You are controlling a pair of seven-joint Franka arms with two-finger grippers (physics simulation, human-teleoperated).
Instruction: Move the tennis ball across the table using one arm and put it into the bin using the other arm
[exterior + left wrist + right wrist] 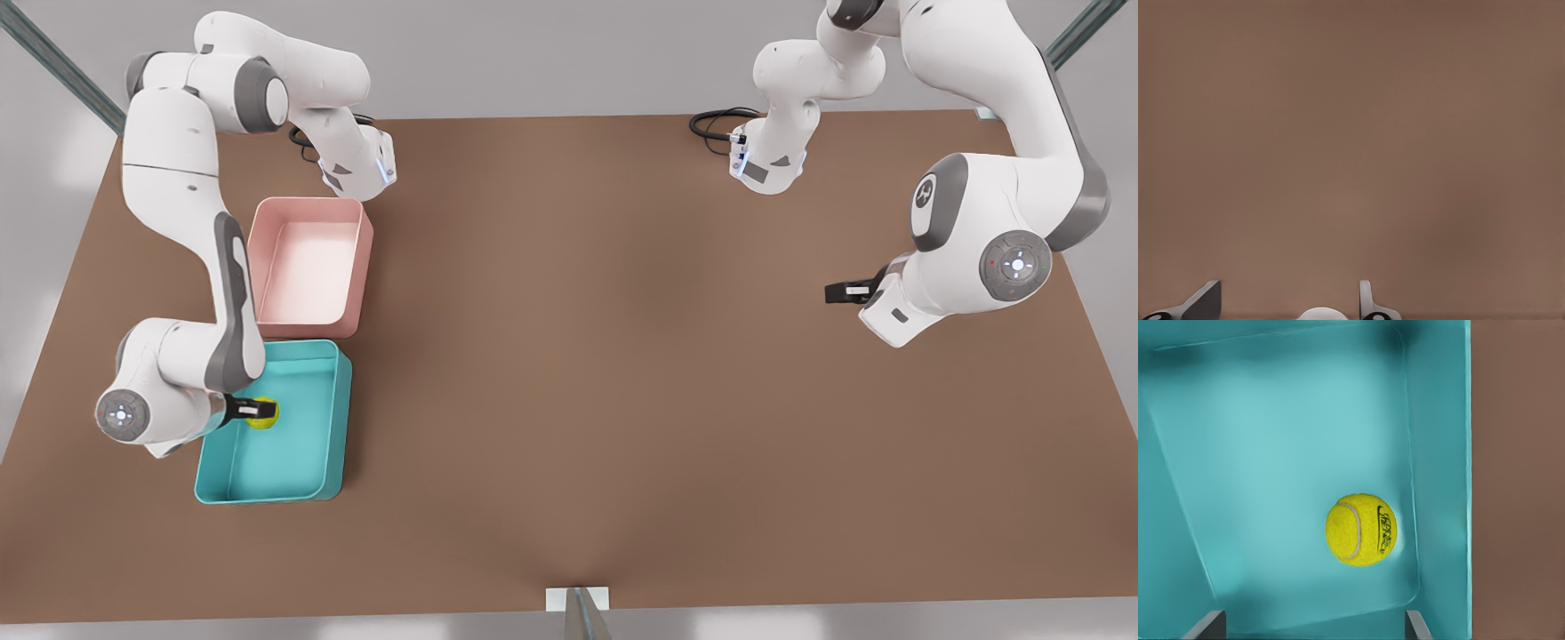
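right jaws point(267, 411) spread above tennis ball point(1361, 529) in bin point(316, 462), left jaws point(829, 292) spread, waiting

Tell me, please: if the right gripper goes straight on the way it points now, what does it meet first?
Probably the tennis ball, lying in the bin below the open right gripper; otherwise the bin's floor. Depth is unclear.

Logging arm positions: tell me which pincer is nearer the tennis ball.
Right. The right pincer hangs open right above the tennis ball in the teal bin. The left pincer waits open over bare table across the front view.
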